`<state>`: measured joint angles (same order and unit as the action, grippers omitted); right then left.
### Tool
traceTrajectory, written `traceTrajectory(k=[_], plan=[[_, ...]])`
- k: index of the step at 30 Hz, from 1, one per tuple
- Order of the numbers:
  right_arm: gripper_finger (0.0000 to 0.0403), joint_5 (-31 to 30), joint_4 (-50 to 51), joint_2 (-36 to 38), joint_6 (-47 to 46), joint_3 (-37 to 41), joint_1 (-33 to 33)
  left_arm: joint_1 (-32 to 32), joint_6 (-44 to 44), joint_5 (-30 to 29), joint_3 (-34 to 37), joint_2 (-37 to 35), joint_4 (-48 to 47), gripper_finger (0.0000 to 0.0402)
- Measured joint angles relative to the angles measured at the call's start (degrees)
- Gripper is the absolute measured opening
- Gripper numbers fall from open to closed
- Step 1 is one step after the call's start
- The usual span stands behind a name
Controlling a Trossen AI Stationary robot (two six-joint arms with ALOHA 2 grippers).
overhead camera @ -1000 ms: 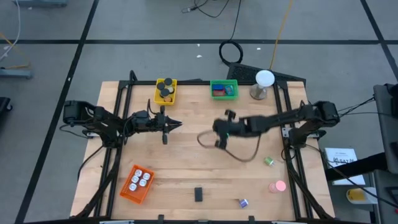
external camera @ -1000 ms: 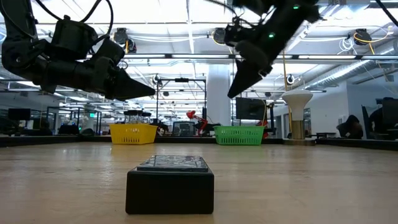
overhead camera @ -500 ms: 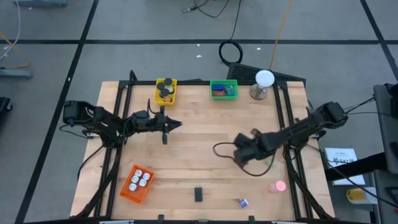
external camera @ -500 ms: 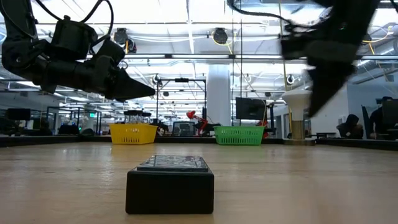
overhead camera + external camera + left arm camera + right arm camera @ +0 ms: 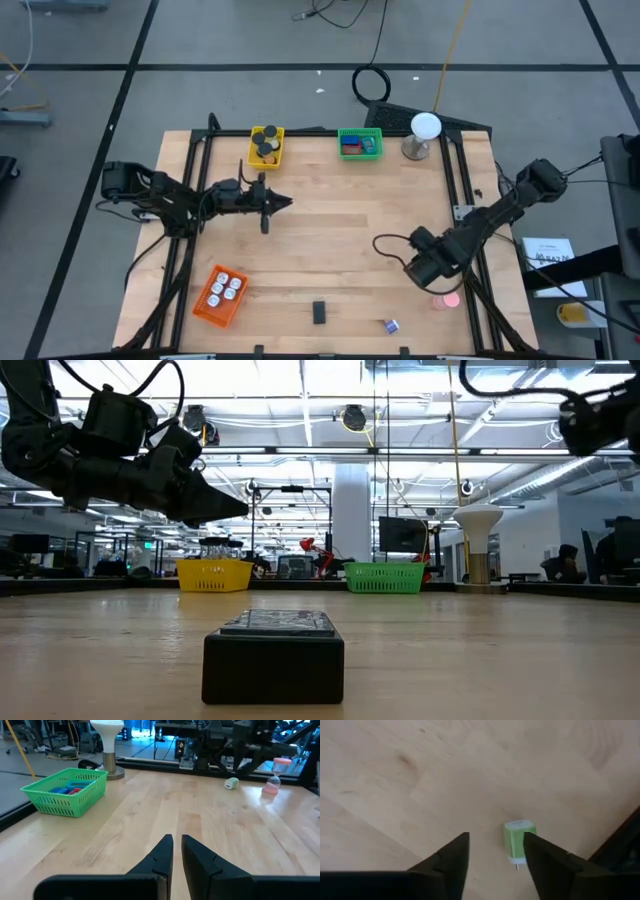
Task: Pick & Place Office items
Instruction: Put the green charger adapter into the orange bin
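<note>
My right gripper hangs open, pointing down, over the table's right side. A small green plug lies flat on the wood below it, close to one finger and untouched; the gripper hides it in the high view. My left gripper hovers shut and level over the table's left middle, with nothing between its fingers. On the table lie a black block, a pink-ended hourglass and a purple clip.
Along the far edge stand a yellow basket with black discs, a green basket with blue and red blocks, and a white ball on a grey stand. An orange basket with white bits sits near left.
My right gripper has swung from the table's middle, in front of the green basket, toward the right and near edges, and has tipped from a slant to pointing down. My left gripper has stayed in place.
</note>
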<state>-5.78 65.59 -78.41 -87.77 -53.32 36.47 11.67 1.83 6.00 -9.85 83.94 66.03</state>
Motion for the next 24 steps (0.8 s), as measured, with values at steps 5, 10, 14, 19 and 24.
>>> traceTrajectory(k=[5, 10, 14, 19, 24], plan=[[0.0230, 5.24, -0.34, -0.01, -4.29, 4.51, 1.36, -0.19, 0.00, 0.00, 0.00, 0.00, -0.80, 0.0042], [0.0246, 7.57, -7.03, -0.02, -3.94, 9.90, 2.28, -0.19, 0.04, -0.04, 0.00, -0.02, -1.96, 0.0042], [0.0237, 7.45, -11.60, -0.02, -3.67, 13.02, 2.29, -0.19, 0.18, -0.04, 0.00, 0.00, -2.09, 0.0042], [0.0185, 7.15, -13.13, 0.04, -3.00, 13.77, 2.27, -0.19, 0.83, -0.04, 0.00, 0.00, -2.08, 0.0042], [0.0125, 6.33, -12.68, -0.07, -0.60, 12.62, 1.83, -0.19, 1.36, -0.07, 0.00, 0.00, -2.09, 0.0042]])
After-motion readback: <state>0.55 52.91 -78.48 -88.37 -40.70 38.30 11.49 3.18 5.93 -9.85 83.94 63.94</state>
